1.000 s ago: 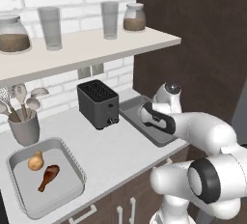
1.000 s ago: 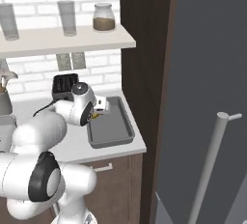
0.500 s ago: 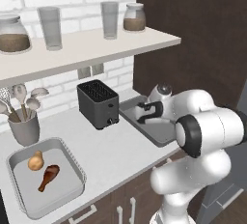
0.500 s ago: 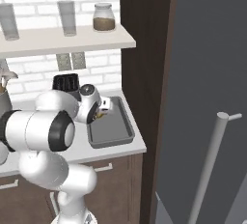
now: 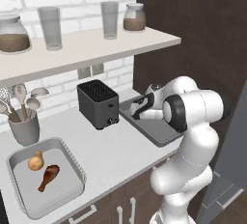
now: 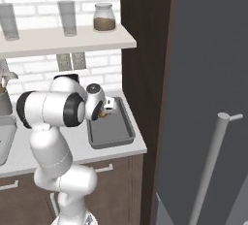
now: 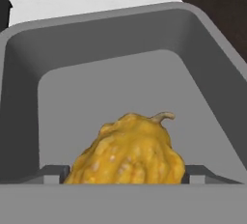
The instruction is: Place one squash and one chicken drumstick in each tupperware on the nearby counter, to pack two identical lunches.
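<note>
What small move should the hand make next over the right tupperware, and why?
Probably lower the squash to the tupperware floor, then open to release it. The hand is closed on the bumpy yellow squash, which sits between its fingertips inside the right tupperware, so this placement isn't done yet.

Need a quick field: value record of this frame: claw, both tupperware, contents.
claw: wide around a bumpy yellow squash, over the right tupperware; squash held
right tupperware contents: that squash alone visible
left tupperware: holds a tan squash and a chicken drumstick
toaster: between the two tupperware
missing: no drumstick seen in right tupperware
</note>
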{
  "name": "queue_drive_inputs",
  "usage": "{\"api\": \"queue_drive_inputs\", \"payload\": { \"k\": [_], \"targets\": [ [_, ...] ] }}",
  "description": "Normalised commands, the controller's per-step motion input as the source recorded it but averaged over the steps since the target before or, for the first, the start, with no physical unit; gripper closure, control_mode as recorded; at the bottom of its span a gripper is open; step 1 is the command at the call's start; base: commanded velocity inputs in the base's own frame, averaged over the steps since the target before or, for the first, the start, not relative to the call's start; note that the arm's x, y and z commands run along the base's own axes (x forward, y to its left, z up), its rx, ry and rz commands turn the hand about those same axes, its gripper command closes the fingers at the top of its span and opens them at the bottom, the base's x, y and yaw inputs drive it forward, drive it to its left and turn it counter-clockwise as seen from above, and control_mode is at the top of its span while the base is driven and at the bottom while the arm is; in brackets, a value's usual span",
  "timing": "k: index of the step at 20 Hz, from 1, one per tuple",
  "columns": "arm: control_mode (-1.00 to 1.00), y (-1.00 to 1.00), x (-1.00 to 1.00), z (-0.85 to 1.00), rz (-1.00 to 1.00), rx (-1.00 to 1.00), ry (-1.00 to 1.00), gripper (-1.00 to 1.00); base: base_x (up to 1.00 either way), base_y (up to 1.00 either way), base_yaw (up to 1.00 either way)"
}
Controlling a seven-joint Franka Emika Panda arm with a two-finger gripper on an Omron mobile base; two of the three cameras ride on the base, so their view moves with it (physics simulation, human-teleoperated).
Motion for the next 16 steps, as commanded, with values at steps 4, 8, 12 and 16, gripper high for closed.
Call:
{"api": "queue_drive_inputs", "payload": {
  "k": [4, 8, 12, 16],
  "targets": [
    [-1.00, 0.00, 0.01, 0.04, -0.02, 0.00, 0.00, -1.00, 0.00, 0.00, 0.00],
    [-1.00, 0.11, -0.01, 0.26, 0.00, 0.00, 0.00, -1.00, 0.00, 0.00, 0.00],
    [-1.00, 0.12, -0.82, 0.36, 0.00, 0.00, 0.00, -1.00, 0.00, 0.00, 0.00],
    [-1.00, 0.05, -1.00, 0.69, 0.00, 0.00, -0.13, -1.00, 0.00, 0.00, 0.00]
  ]
}}
